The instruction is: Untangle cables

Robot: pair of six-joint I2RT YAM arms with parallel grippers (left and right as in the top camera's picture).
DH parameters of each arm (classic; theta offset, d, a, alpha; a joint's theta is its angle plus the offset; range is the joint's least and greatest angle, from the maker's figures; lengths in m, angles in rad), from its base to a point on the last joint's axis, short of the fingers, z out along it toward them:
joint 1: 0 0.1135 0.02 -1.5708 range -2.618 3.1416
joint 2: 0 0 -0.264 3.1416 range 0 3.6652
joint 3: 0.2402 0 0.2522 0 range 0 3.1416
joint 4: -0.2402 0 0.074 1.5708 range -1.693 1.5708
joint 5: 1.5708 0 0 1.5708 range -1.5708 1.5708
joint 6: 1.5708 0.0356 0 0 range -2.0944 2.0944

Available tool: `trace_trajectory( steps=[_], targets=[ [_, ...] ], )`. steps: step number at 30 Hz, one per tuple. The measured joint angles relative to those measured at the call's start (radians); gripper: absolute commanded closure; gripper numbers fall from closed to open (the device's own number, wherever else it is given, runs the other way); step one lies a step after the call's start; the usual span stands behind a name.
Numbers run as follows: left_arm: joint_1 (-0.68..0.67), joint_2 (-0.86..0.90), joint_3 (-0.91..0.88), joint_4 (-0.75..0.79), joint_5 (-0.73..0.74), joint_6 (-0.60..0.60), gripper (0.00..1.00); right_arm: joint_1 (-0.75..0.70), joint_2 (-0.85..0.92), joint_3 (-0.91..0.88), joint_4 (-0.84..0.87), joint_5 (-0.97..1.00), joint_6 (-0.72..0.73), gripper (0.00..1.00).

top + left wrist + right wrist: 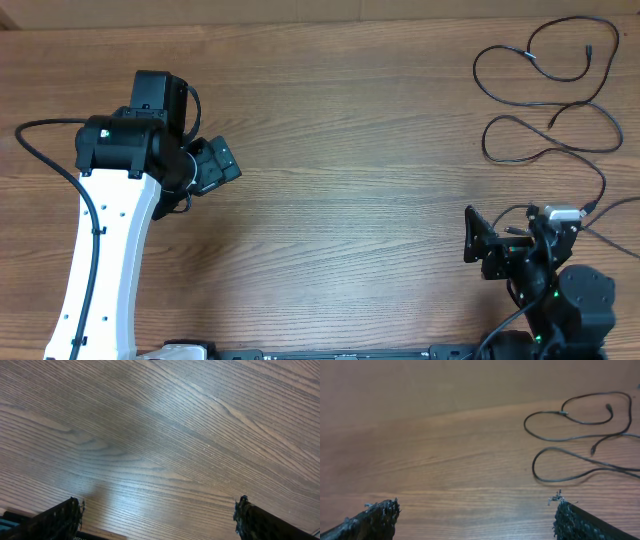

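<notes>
Cables (530, 55): loose loops at far right of table (350, 230), well apart from the left gripper. Left gripper (159, 510): fingers spread wide, nothing held. Right gripper (475, 505): likewise released, empty.
Risk: thin cord may slip from pinch; pulling one loop may tighten crossings or drag cord off edge.
No readable brand, label or writing.

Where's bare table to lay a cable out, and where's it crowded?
Free: the wide middle of the table between the left gripper and right gripper, both open and empty. Crowded: the far right corner, where the cables loop, trailing toward the right gripper.
</notes>
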Motion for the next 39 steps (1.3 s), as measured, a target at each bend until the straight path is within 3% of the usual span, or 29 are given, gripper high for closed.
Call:
trace_trajectory(
  steps=[18,39],
  targets=[
    [0.000,0.000,0.000,0.000,0.000,0.000,0.00,-0.051,-0.230,-0.340,0.365,-0.048,-0.003,0.00],
    [0.000,0.000,0.000,0.000,0.000,0.000,0.00,-0.017,-0.237,-0.508,0.584,-0.055,-0.040,0.00]
  ],
)
